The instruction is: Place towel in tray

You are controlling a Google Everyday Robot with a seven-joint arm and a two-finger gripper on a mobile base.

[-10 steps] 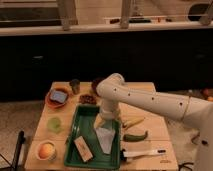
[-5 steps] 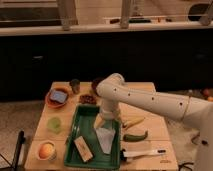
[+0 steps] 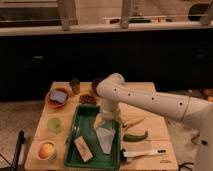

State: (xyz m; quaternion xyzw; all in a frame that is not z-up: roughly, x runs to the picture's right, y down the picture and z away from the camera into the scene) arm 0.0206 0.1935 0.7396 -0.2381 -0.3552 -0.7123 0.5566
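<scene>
A pale towel (image 3: 105, 138) lies in the green tray (image 3: 77, 128). My gripper (image 3: 106, 120) is right above the towel, over the tray's right half, at the end of the white arm (image 3: 145, 97) reaching in from the right. A small tan block (image 3: 83, 148) lies in the tray's front left part.
On the wooden table: an orange bowl with a blue thing (image 3: 58, 96), a dark cup (image 3: 75, 85), a green cup (image 3: 54, 124), a white bowl with an orange fruit (image 3: 46, 150), a yellow item (image 3: 132, 122), a green pepper (image 3: 136, 136), a white-handled tool (image 3: 142, 154).
</scene>
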